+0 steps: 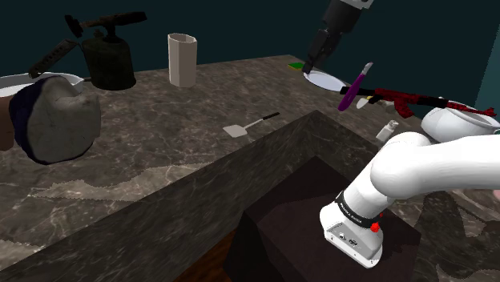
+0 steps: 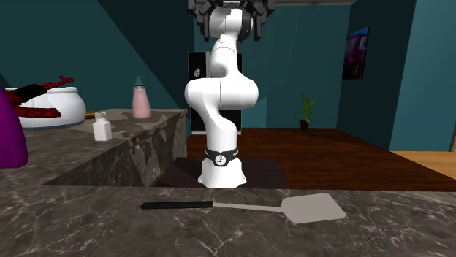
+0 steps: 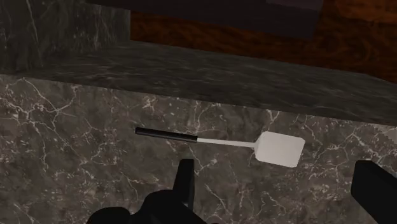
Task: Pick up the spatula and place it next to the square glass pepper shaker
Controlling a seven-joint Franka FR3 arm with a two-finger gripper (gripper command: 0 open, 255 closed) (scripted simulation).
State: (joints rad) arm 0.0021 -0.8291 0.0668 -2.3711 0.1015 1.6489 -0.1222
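Tabletop (image 1: 160,152) of dark veined stone bends in an L around the dark stand (image 1: 304,232); white arm (image 1: 417,164) rises from that stand and passes out of the shoulder view's right edge. Grey lump (image 1: 52,120) sits at the shoulder view's left, with a dark torch (image 1: 108,56) and a white cup (image 1: 183,60) behind it near the far edge; a white dish (image 1: 461,120) with something red across it stands on the other leg of the L. End effector (image 1: 311,66) hangs tilted above the tabletop, over a white plate (image 1: 324,80); in the wrist view the end effector (image 3: 277,165) is open, its fingers wide apart and gripping nothing. Spatula (image 1: 250,125) lies flat on bare stone near the inner edge, black handle toward the shoulder view's right, pale blade toward its left; in the wrist view the spatula (image 3: 216,141) lies just ahead of the fingertips, untouched. Shaker (image 1: 390,130), small and pale with a grey cap, stands upright on the other leg near the dish, well apart from the spatula.
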